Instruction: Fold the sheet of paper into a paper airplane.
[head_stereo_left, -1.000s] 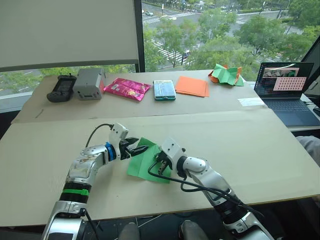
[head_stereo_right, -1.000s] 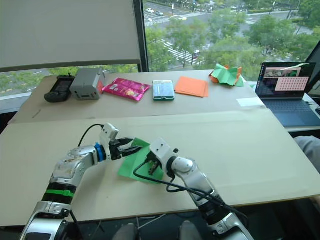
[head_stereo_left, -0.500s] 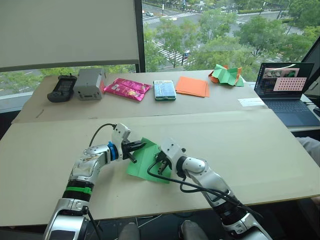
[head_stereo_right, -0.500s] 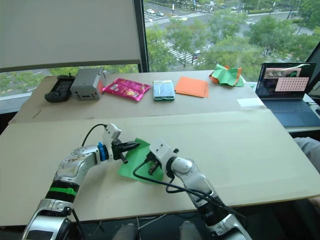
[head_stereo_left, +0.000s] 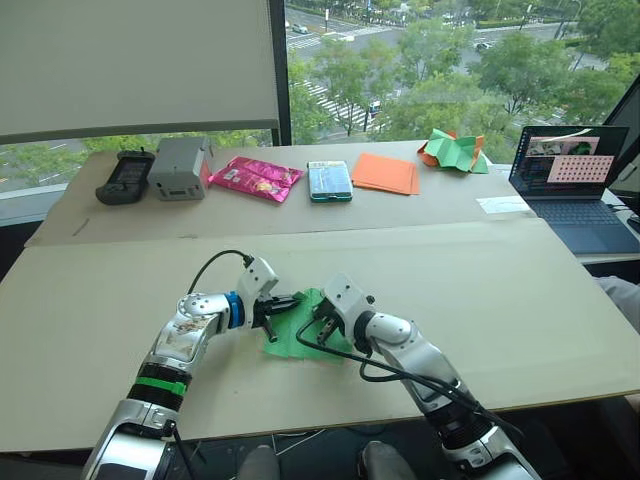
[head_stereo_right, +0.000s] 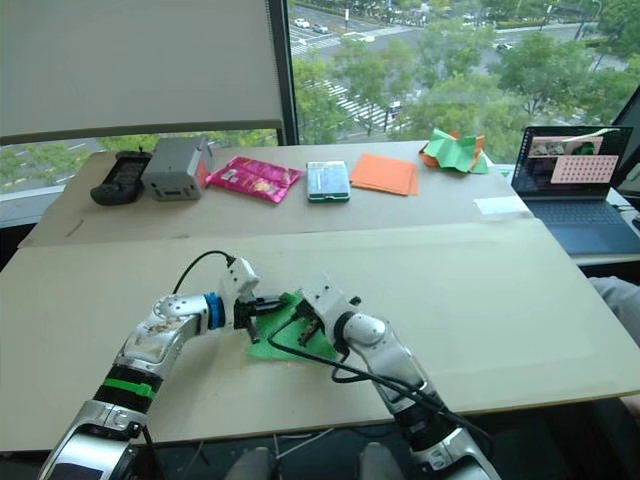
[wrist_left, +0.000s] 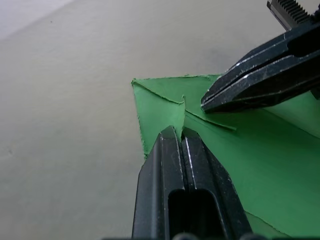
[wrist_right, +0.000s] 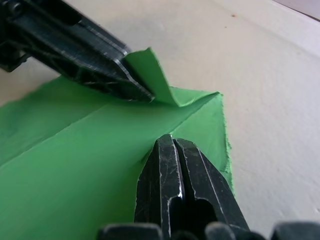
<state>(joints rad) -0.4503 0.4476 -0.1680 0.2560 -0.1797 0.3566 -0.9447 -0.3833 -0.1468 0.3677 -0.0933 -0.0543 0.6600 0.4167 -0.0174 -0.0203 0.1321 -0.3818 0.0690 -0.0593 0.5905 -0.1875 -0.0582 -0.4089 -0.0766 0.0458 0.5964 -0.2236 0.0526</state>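
Observation:
The sheet of paper (head_stereo_left: 298, 338) is bright green and lies creased on the near tan table, between my two grippers. My left gripper (head_stereo_left: 292, 301) is shut on the sheet's far corner. That corner curls up off the table as a small flap (wrist_right: 152, 72) at the left fingertips (wrist_left: 177, 134). My right gripper (head_stereo_left: 322, 331) is shut, its tips (wrist_right: 171, 141) pressing down on the sheet beside a fold line, a finger's width from the left tips. No paper airplane is in view.
On the far table stand a black device (head_stereo_left: 124, 176), a grey box (head_stereo_left: 180, 167), a pink packet (head_stereo_left: 253, 177), a teal pack (head_stereo_left: 329, 180), flat orange sheets (head_stereo_left: 385, 172) and a crumpled green-and-orange heap (head_stereo_left: 453, 150). An open laptop (head_stereo_left: 575, 185) sits at the right.
My left gripper went from open to shut and moved right onto the sheet's corner, lifting it. The sheet now looks narrower and bunched. The right gripper has stayed in place.

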